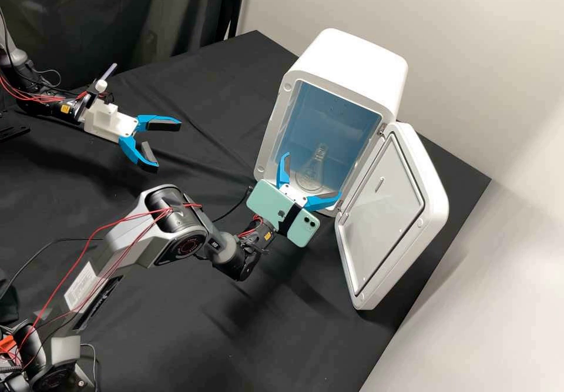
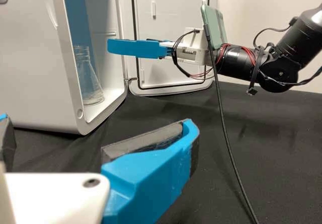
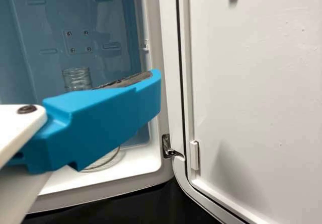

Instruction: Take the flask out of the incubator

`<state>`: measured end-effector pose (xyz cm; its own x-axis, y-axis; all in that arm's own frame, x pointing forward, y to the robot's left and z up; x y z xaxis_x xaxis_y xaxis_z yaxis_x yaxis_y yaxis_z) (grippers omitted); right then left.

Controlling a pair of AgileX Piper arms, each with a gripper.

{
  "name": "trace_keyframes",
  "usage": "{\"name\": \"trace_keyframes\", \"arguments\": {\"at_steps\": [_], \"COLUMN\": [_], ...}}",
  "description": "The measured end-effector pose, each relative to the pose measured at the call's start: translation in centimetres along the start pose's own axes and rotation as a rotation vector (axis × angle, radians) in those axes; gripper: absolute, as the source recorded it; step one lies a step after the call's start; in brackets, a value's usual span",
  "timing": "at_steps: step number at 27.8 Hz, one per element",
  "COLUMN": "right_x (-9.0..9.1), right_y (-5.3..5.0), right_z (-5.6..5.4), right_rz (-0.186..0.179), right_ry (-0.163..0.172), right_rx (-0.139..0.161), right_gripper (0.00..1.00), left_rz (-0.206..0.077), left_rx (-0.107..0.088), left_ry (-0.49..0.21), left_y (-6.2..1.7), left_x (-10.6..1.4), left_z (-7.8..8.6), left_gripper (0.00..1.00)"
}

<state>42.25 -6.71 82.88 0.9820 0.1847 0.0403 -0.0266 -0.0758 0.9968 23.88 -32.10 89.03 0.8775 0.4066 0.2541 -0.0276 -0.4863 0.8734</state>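
Black cloth-covered surface (image 1: pixel 205 86), pale wall (image 1: pixel 470 39) behind, dark curtain (image 1: pixel 88 10) at the far corner.

High view: the white incubator (image 1: pixel 352 63) stands near the surface's edge. Its door (image 1: pixel 405 215) is wide open, so the way in is free. The flask (image 1: pixel 314 166) stands upright on the floor of the blue interior, towards the front. Your right arm (image 1: pixel 170 227) points straight at the opening. The right jaws are spread wide, with one blue finger (image 1: pixel 284 168) to each side of the flask's base as seen from here. I judge they are that wide so as to pass the broad body. A mint-green phone (image 1: pixel 276 207) is strapped across that wrist. Your left arm (image 1: pixel 47 107) lies well apart from the incubator, left jaws open and empty, which keeps it out of the way.

Left wrist view: from the side, the right arm's finger (image 2: pixel 136 48) is level with the neck of the flask (image 2: pixel 89 78) and just at the doorway. Finger and glass are apart. A cable (image 2: pixel 226 143) hangs from the phone to the surface, so mind it when you pull back.

Right wrist view: the blue finger (image 3: pixel 100 118) crosses in front of the flask (image 3: pixel 76 78), threaded neck above it, base below. The door (image 3: pixel 251 108) stands alongside. Nothing is gripped. My read is that this is the reach: go deeper, then close gently, since smooth glass slips.
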Motion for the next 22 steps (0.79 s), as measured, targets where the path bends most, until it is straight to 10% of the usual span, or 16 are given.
{"name": "trace_keyframes", "arguments": {"at_steps": [7, 17, 22], "right_x": [0.9, 2.9, 3.1], "right_y": [-0.6, -5.0, -5.5], "right_z": [1.1, 1.5, 2.0], "right_rz": [0.001, -0.086, -0.100], "right_ry": [0.007, 0.027, 0.013], "right_rx": [0.001, 0.018, 0.019], "right_gripper": [1.00, 1.00, 1.00], "left_rz": [0.000, 0.000, 0.000], "left_rx": [0.000, 0.000, 0.000], "left_ry": [0.000, 0.000, 0.000], "left_y": [0.00, 0.00, 0.00], "left_x": [0.0, 0.0, 0.0], "left_z": [0.0, 0.0, 0.0], "left_gripper": [1.00, 1.00, 1.00]}}
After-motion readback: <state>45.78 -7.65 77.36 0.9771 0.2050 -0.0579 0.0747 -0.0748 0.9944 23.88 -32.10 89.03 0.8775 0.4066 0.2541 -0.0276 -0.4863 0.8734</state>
